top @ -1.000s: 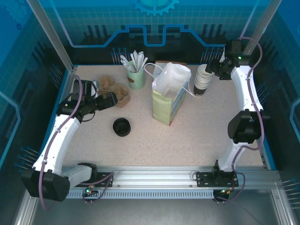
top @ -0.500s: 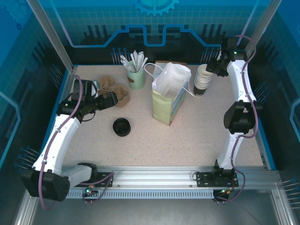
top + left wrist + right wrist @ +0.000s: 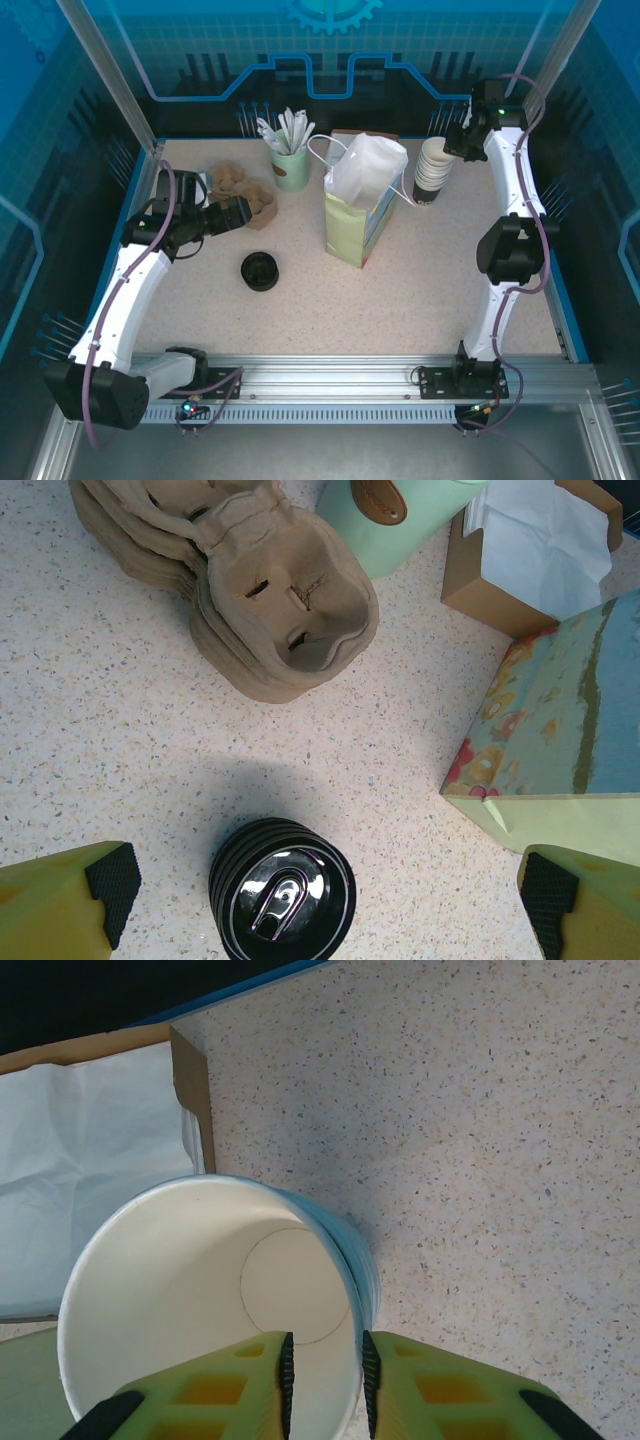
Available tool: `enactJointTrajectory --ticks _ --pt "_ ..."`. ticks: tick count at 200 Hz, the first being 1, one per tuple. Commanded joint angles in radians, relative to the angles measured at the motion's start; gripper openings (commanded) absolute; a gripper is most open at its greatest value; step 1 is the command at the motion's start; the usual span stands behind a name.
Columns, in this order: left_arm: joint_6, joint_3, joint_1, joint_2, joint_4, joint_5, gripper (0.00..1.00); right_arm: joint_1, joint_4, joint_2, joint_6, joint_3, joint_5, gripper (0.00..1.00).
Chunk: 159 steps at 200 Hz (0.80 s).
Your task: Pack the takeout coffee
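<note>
The takeout coffee with pale green sides and a black lid is out of view. A stack of black lids [image 3: 260, 271] lies on the table left of the tall paper bag [image 3: 360, 215]. My left gripper [image 3: 330, 905] hangs open above the table, with the lid stack [image 3: 283, 895] between its fingers but nearer the left one. My right gripper [image 3: 325, 1360] is over the stack of white-and-black lidless cups [image 3: 432, 172]. One finger is inside the top cup [image 3: 200, 1290] and one outside. The jaws are narrow with a gap still showing.
A mint-green cup of white stirrers [image 3: 290, 165] and a pile of brown pulp cup carriers [image 3: 245, 190] stand at the back left. A brown box of white napkins [image 3: 540, 550] sits behind the bag. The paper bag's corner [image 3: 560, 730] is close to my left gripper's right finger.
The right arm swung inward and its gripper settled over the cup stack's rim. The left arm and the lids have not moved.
</note>
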Motion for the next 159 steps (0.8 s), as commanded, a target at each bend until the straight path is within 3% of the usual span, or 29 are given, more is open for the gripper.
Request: enactJointTrajectory --ticks 1,38,87,159 --pt "-0.010 0.012 -0.007 -0.012 -0.016 0.002 0.99 0.006 -0.035 0.033 -0.011 0.039 0.009 0.27" --pt "-0.011 0.011 -0.007 -0.015 -0.016 0.001 0.99 0.006 -0.033 0.044 -0.010 0.044 0.003 0.26" --pt "-0.015 0.009 -0.007 -0.017 -0.016 -0.001 0.99 0.006 -0.048 0.053 -0.021 0.071 0.006 0.11" --pt "-0.024 0.017 -0.007 -0.014 -0.018 0.009 0.99 0.005 -0.139 0.008 -0.045 0.197 0.003 0.00"
